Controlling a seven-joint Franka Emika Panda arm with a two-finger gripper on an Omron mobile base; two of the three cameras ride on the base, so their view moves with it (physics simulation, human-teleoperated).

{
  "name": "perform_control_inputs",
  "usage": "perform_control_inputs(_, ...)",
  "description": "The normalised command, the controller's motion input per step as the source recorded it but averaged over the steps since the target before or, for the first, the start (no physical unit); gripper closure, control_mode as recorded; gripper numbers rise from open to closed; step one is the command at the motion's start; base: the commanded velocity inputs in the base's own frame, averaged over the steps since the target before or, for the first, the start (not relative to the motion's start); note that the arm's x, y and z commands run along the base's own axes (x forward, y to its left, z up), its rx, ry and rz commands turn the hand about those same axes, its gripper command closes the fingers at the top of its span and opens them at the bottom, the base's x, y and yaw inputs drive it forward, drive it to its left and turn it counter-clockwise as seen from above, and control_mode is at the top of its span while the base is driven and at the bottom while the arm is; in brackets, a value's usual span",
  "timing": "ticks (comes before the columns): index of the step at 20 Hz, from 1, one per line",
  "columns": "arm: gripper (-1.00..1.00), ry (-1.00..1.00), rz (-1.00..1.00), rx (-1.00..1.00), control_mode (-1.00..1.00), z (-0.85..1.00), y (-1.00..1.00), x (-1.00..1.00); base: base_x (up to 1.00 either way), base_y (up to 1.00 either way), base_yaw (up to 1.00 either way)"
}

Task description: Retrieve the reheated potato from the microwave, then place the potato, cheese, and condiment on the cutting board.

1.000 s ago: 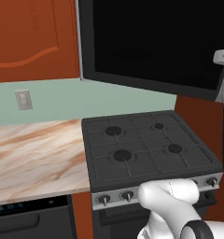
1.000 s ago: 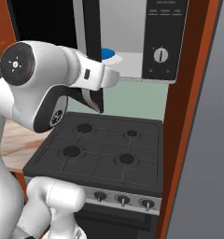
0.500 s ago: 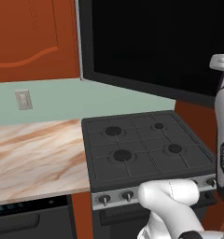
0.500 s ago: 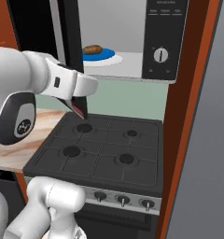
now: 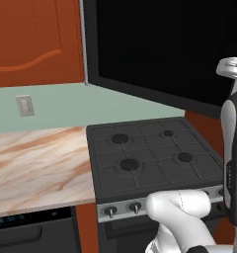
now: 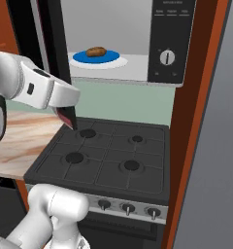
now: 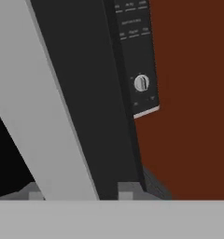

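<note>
Counted: 1 potato [image 6: 95, 51], 1 blue plate [image 6: 84, 58], 1 microwave [image 6: 173, 44], 1 stove [image 6: 106, 160], 4 burners.

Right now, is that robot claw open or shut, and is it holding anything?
Gripper: hangs over the stove, the microwave door's handle between its fingers; whether shut on it cannot be told.

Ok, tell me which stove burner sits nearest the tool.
The back-left burner: the tool hangs just beside it, while the other three lie farther right or nearer the stove's front.
</note>
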Motion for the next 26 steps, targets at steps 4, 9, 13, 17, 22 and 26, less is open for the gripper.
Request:
perform_control_inputs(4, 1.0, 0.01, 0.0, 0.07, -1.0, 0.06, 0.24, -0.41, 0.0, 0.0, 0.0)
perform_control_inputs(9, 1.0, 0.01, 0.0, 0.06, -1.0, 0.01, 0.25, -0.34, 0.0, 0.0, 0.0)
perform_control_inputs(13, -1.0, 0.01, 0.0, 0.06, -1.0, 0.0, 0.19, -0.3, 0.0, 0.0, 0.0)
perform_control_inputs(17, -1.0, 0.08, 0.0, 0.05, -1.0, 0.0, 0.16, -0.16, 0.0, 0.0, 0.0)
perform_control_inputs(22, -1.0, 0.13, 0.0, 0.05, -1.0, 0.01, -0.02, -0.26, 0.0, 0.0, 0.0)
perform_control_inputs(26, -1.0, 0.02, 0.0, 0.14, -1.0, 0.06, -0.13, -0.56, 0.0, 0.0, 0.0)
